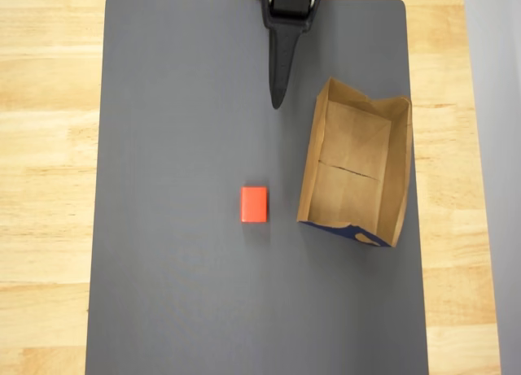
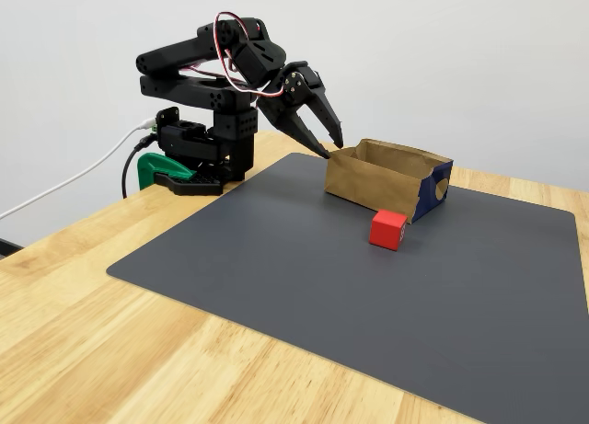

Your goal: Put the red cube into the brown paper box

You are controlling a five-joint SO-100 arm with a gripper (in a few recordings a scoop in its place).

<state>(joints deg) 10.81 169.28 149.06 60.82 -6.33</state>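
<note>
One small red cube (image 1: 254,204) lay ungrasped beside the creased brown paper box (image 1: 391,176); the black gripper (image 2: 329,137), parted and empty, needed to reach it.

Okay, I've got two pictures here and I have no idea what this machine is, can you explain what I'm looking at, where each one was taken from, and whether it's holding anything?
The black machine is a small robot arm clamped to the edge of a wooden table. At its end is a two-finger tool for picking things up; its fingers stand apart, and it holds nothing.

One picture looks straight down from above, with the arm reaching in from the top edge. The other is taken from the side, standing off the table.

On the table lies a dark grey mat. On the mat sit a small red cube and, beside it but not touching, an open brown paper box with a blue patch at one end. The box is empty.
</note>
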